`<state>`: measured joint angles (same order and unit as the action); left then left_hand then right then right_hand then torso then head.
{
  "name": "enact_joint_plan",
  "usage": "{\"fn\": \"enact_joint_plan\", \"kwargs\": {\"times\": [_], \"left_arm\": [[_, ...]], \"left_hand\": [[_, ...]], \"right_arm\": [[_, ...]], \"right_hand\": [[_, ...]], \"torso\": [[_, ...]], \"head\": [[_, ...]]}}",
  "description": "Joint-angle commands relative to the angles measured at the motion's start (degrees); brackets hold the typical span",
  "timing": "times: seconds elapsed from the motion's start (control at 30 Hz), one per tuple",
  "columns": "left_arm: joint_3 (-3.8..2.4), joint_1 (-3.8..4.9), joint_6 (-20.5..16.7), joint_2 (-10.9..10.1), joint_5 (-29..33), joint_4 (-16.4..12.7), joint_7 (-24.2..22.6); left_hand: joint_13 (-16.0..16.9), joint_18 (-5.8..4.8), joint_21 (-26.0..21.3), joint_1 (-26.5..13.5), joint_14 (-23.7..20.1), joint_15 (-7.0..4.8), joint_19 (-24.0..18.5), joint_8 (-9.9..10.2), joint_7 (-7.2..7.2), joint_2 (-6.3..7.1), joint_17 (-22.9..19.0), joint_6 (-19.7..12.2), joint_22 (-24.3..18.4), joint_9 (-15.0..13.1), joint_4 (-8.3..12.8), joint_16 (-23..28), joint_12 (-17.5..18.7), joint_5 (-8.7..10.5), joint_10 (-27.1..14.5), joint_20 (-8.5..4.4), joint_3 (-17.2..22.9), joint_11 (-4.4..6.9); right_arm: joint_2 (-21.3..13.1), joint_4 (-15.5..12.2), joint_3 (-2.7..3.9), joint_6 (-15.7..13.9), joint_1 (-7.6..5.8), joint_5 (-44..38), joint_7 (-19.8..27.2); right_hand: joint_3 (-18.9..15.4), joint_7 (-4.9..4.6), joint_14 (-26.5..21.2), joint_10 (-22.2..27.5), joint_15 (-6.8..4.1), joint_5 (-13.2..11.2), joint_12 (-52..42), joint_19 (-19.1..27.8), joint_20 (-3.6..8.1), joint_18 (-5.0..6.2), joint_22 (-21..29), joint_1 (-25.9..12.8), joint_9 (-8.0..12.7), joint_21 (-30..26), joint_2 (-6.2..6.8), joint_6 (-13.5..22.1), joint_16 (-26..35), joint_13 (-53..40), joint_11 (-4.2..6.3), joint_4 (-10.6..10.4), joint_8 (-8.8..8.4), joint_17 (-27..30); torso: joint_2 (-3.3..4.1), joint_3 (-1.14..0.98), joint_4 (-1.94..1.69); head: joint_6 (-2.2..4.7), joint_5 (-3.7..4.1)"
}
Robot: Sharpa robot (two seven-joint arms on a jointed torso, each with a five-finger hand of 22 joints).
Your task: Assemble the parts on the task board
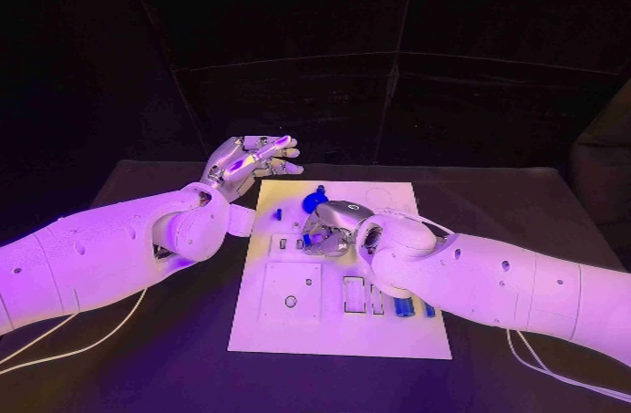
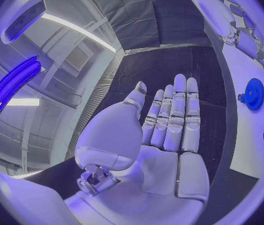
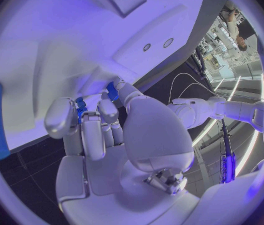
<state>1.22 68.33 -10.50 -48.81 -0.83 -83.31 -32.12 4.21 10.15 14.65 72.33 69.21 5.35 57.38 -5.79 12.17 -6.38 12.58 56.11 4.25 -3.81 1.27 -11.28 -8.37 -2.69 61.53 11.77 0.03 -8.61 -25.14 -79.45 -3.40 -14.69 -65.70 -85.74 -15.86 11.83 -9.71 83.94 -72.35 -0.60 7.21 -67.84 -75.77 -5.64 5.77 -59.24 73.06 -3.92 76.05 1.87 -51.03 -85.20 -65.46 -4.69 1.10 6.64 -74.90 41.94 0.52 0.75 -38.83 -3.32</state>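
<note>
Overhead, our right robot hand (image 1: 332,226) hovers above the task board (image 1: 339,331), curled over small blue parts (image 1: 304,242) — a slip could scatter them. At its wrist, fingers pinch one part (image 3: 81,106). Our left robot hand (image 2: 159,130) hovers flat, empty, beside the board — the blue gear (image 2: 254,93) just beyond.

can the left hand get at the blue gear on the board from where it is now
Probably yes. The left hand hovers open, holding nothing, just off the task board's far left corner, and the blue gear stands nearby with open board between them. The right hand works just beside it and could crowd it.
</note>
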Motion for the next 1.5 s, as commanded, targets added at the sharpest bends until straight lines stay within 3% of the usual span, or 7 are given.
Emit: {"fn": "enact_joint_plan", "kwargs": {"times": [0.03, 0.47, 0.67, 0.87, 1.03, 1.2, 1.5], "left_arm": [[-0.02, 0.09, 1.0, 0.0, -0.1, 0.0, -0.3], [-0.02, 0.09, 0.5, -0.2, -0.9, 0.2, 0.5], [-0.02, 0.09, 0.2, -0.7, -5.1, 1.0, 2.2], [-0.03, 0.40, -0.1, -1.6, -12.2, 1.7, 10.1], [-0.04, 1.05, 2.5, -2.1, -20.6, 1.9, 22.5], [-0.06, 2.02, 8.6, -2.3, -34.9, 1.2, 36.8], [-0.07, 3.59, 16.7, -1.3, -51.3, -0.2, 52.3]], "left_hand": [[0.0, 0.42, -0.2, 0.0, -0.2, 0.21, 0.1, 0.4, 0.21, -0.69, 0.1, 0.3, -0.1, 0.0, 0.3, 0.4, 0.4, -0.38, 0.1, 0.30, 0.2, -0.22], [0.1, 0.53, 0.2, -0.2, 1.4, -0.32, 1.3, 0.1, -0.31, -0.67, 0.8, 1.3, 0.1, -0.1, 0.4, -0.2, 0.2, -0.41, 1.2, -0.12, 0.3, 0.29], [1.5, 0.58, 7.6, -0.3, 16.8, -5.32, 13.6, -0.5, -3.50, -0.54, 8.3, 4.4, 3.3, -0.3, 0.9, -11.5, -2.4, -0.52, 10.2, -5.09, 1.0, 4.32], [6.0, 0.11, 17.0, -1.3, 18.8, -8.60, 22.1, -0.8, -6.39, 0.57, 51.2, 7.2, 8.4, -0.9, 1.1, -57.0, -8.1, -0.31, 17.9, -8.61, 1.8, 6.95], [16.2, -2.34, 37.5, -5.1, 19.9, -9.26, 26.1, -4.5, -7.33, 1.45, 71.6, 7.9, 30.4, -3.2, -1.5, -74.5, -21.4, -0.10, 17.5, -9.94, 0.6, 8.18], [40.3, -3.52, 48.9, -7.2, 20.3, -9.08, 23.8, -10.8, -7.49, 0.33, 75.5, 4.6, 43.0, -7.2, -4.8, -77.4, -46.6, -0.31, 12.8, -9.77, 0.2, 8.38], [56.3, -4.57, 57.1, -12.0, 20.8, -10.04, 24.5, -19.9, -8.93, 1.35, 77.4, 2.9, 53.7, -13.1, -12.1, -78.7, -61.2, -0.48, 16.5, -10.27, -6.0, 9.52]], "right_arm": [[0.0, -0.3, -0.12, -1.8, 0.16, -0.3, -1.0], [-2.9, -3.7, -0.10, -11.6, 0.45, 0.7, 4.3], [-7.7, -7.1, -0.01, -12.6, -0.33, 7.9, 14.6], [-13.9, -10.2, 0.00, -6.8, -3.91, 19.7, 21.3], [-18.9, -11.8, 0.01, -3.8, -6.28, 27.7, 22.5], [-22.8, -11.8, 0.33, -1.7, -7.38, 32.8, 23.0], [-25.3, -9.0, 0.62, -1.3, -8.26, 35.4, 22.8]], "right_hand": [[-0.3, -0.02, 4.1, 0.7, 0.57, -0.3, 0.5, 0.2, -0.29, 0.06, 0.2, -0.4, 0.1, -0.3, 0.15, 0.5, 0.3, 0.5, 0.14, -0.2, -0.21, -6.6], [-6.5, -1.19, 3.8, 2.8, 1.52, 1.9, 1.8, 0.9, -1.19, 0.36, 2.0, -2.4, 0.0, -1.3, 2.26, 5.4, 1.1, 2.6, -0.98, -3.7, -1.08, -5.5], [-7.3, -1.01, 3.6, 2.7, 1.43, 3.0, 1.4, 1.3, -1.19, 0.51, 2.8, -0.4, -0.2, -1.8, 1.56, 5.0, 1.5, 2.4, -0.83, -3.5, -0.20, -4.9], [-6.6, -0.59, 3.0, 4.3, 1.07, 5.0, 2.9, 3.5, -0.89, 1.27, 7.1, 3.2, -0.3, -4.2, -0.10, 3.8, 3.2, 4.1, -0.40, -2.0, 1.03, -2.6], [-6.7, -0.46, 2.6, 4.9, 0.92, 5.3, 3.7, 4.6, -0.75, 1.65, 9.4, 4.0, -0.3, -5.6, -0.64, 3.4, 4.3, 5.0, -0.26, -1.7, 1.48, -1.2], [-6.6, -0.35, 1.3, 8.1, 0.71, 5.7, 8.3, 6.4, -0.52, 2.34, 13.7, 4.7, -0.2, -8.4, -1.42, 3.5, 8.1, 10.0, -0.08, -1.4, 1.81, 3.6], [-7.7, -0.29, -1.3, 13.9, 0.43, 5.8, 19.4, 12.0, -0.18, 4.63, 29.8, 4.7, 0.0, -19.7, -1.45, 4.9, 18.9, 22.4, 0.04, -1.6, 2.00, 15.2]], "torso": [[0.01, -0.01, 0.01], [-0.08, -0.07, 0.11], [-0.30, 0.02, 0.18], [-0.60, -0.07, 0.32], [-1.12, -0.13, 0.35], [-1.47, -0.18, 0.45], [-2.32, -0.35, 1.20]], "head": [[-0.04, -0.02], [-0.07, -0.33], [0.40, -0.26], [0.54, -0.51], [0.40, -0.66], [0.25, -0.73], [-0.40, -1.29]]}}
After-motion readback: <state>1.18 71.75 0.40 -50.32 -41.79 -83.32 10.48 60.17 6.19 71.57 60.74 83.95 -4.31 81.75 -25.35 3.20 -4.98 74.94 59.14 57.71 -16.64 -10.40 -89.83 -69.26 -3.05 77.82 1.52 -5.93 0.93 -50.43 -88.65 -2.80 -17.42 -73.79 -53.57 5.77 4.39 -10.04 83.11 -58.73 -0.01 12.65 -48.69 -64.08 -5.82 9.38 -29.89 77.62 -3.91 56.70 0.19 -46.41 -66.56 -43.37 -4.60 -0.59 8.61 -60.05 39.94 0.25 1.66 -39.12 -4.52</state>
